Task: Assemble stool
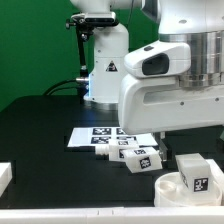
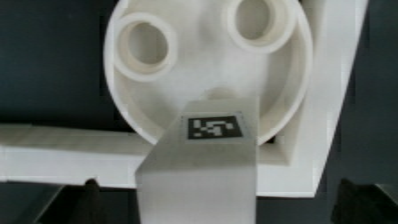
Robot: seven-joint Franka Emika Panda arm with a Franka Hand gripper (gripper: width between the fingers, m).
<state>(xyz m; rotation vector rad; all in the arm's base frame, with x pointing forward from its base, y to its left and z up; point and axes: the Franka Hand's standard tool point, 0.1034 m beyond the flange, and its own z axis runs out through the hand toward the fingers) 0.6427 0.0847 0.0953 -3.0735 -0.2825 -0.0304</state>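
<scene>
— So, where is the round white plastic stool seat (image 1: pixel 188 180)?

— Lower right of the exterior frame, on the black table (image 1: pixel 40 120), a chunky white tagged leg (image 2: pixel 199 150) standing in it. Two more legs (image 1: pixel 128 155) lie near centre, beside the marker board (image 1: pixel 85 136).

— And the gripper (image 2: pixel 199 198)?

— I see its jaws spread wide, straddling that leg.

one seat (image 1: pixel 168 186), three legs (image 1: pixel 140 158) (tagged)
</scene>
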